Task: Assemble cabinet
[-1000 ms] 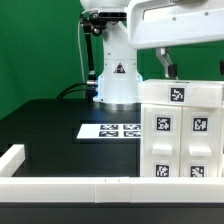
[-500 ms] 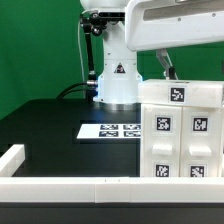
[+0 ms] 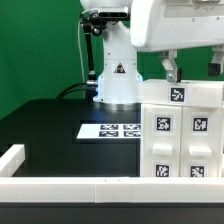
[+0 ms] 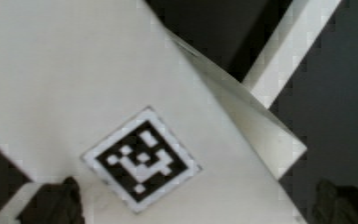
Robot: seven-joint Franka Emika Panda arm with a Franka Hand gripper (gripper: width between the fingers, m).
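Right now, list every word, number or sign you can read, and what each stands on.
No words or numbers can be read.
Black triangle sign, symbol inside too small to read: on the robot base.
Black-and-white square tags, patterns only: on the cabinet and the marker board.
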